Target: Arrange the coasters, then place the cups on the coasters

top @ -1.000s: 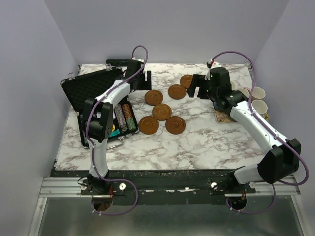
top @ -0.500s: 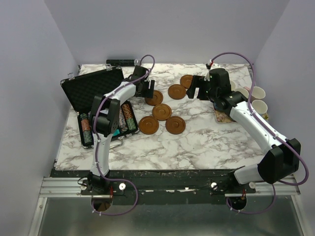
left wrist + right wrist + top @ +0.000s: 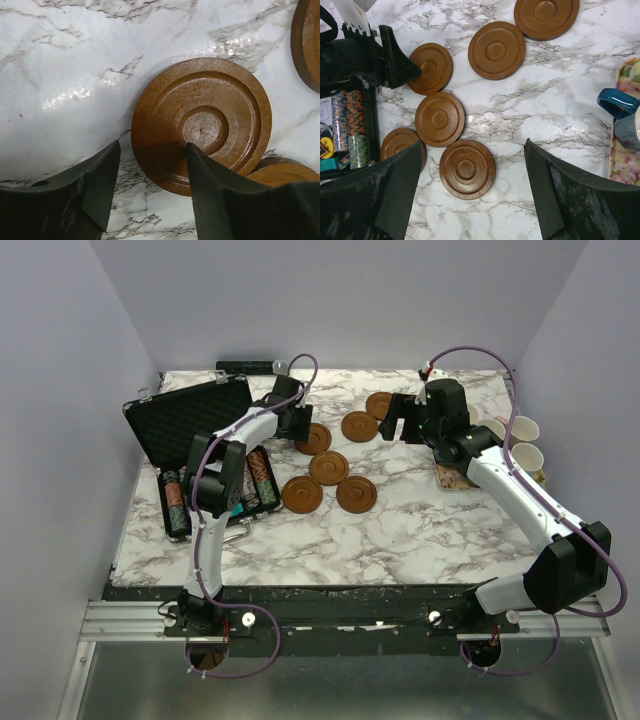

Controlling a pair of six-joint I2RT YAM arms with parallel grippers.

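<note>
Several reddish-brown coasters lie in a loose cluster mid-table. My left gripper hangs low at the left edge of the upper-left coaster. In the left wrist view that coaster has its near-left rim between the parted jaws of the left gripper; one finger is over the wood, the other over marble. My right gripper hovers open high above the coasters, with one coaster below its jaws. The cups stand at the right edge. A dark blue cup shows at the right.
An open black case with striped poker chips lies at the left, close behind my left arm. A floral tray sits under the right arm beside the cups. A black bar lies at the back edge.
My left gripper has moved down to the upper-left coaster, and its jaws have narrowed. The right arm has stayed still.
</note>
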